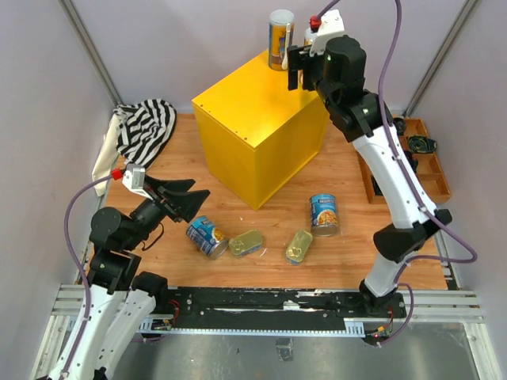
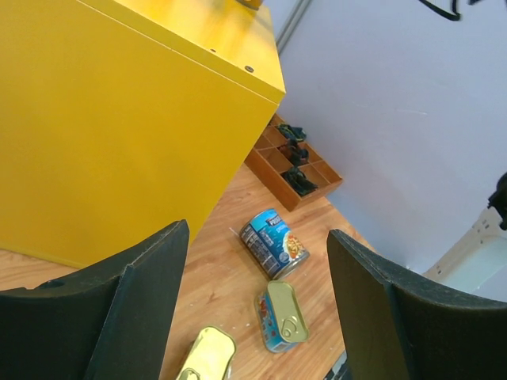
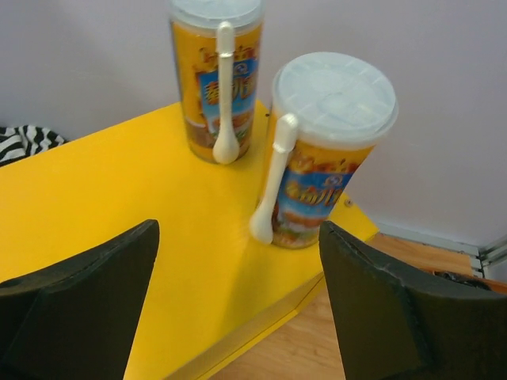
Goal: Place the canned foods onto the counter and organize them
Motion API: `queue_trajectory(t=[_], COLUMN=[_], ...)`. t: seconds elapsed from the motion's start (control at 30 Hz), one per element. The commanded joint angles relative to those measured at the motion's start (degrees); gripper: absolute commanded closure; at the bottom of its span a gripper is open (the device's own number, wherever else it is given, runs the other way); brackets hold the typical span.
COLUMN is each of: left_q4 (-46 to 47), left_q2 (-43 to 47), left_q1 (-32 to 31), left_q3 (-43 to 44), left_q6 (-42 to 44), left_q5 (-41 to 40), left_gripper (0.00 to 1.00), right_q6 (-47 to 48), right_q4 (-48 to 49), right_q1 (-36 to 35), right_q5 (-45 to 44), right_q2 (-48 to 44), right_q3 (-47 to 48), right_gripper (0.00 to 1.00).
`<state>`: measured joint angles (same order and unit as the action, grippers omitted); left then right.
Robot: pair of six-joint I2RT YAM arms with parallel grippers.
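Two tall white-lidded cans (image 3: 215,79) (image 3: 329,150) stand on the yellow counter (image 3: 119,214) near its far corner, each with a white spoon on its side. My right gripper (image 3: 238,229) is open just short of the nearer can, holding nothing. From above, one tall can (image 1: 280,39) shows beside that gripper (image 1: 297,67). On the wooden table lie two blue-labelled cans (image 1: 207,236) (image 1: 324,214) and two flat golden tins (image 1: 246,242) (image 1: 299,245). My left gripper (image 1: 186,202) hovers open left of them, empty; its view shows a blue can (image 2: 273,243) and both tins (image 2: 283,315) (image 2: 207,355).
A striped cloth (image 1: 146,131) lies at the back left of the table. A brown compartmented tray (image 1: 416,158) with small black gadgets sits along the right wall. The counter (image 1: 261,127) fills the table's middle back. Grey walls close in on three sides.
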<state>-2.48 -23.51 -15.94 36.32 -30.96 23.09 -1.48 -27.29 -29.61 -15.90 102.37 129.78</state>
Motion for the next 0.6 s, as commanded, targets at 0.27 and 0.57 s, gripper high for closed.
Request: queue_trajectory(t=[0.27,0.57], left_q4=[-10.59,-13.72], left_q2=[3.07,7.07], left_q1=[-0.30,-0.32], left_q3=[2.28,-2.15], left_q6=[-5.96,-13.92], left_q5=[-7.04,-9.05], left_gripper=[0.24,0.23], right_q6=[-8.79,-22.91], right_q4=[3.56,3.54], right_q1=[-9.78,-9.01], right_q5=[-3.76,-0.72], right_q2=[-26.10,-42.03], right_q3=[-37.16,-60.57], right_gripper=[0.01,0.02])
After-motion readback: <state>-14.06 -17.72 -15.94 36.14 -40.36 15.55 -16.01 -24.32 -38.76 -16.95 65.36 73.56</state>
